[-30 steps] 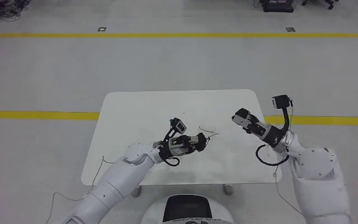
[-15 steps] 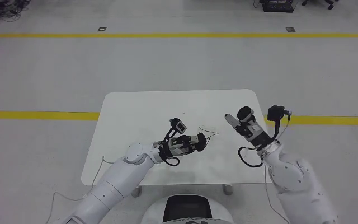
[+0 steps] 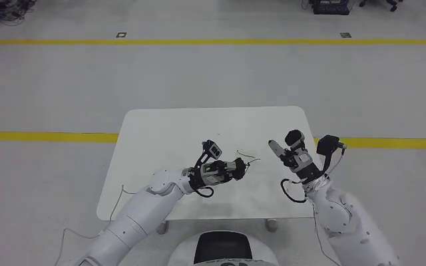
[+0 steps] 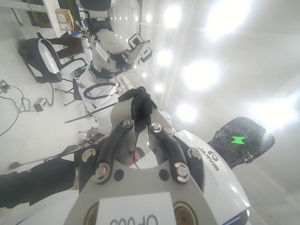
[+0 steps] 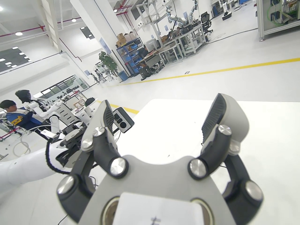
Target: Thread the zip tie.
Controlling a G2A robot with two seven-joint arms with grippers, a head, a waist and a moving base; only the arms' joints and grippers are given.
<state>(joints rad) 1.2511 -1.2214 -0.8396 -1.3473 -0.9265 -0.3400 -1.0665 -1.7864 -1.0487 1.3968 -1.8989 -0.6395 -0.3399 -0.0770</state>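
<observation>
Swung right jaws in toward zip tie.
Kept left jaws pinched on it over counter, end offered; held right jaws spread to receive.

The right gripper hangs above the white table with its ribbed fingers spread wide apart, and the left arm with its small camera reaches in over the table's near edge.
</observation>
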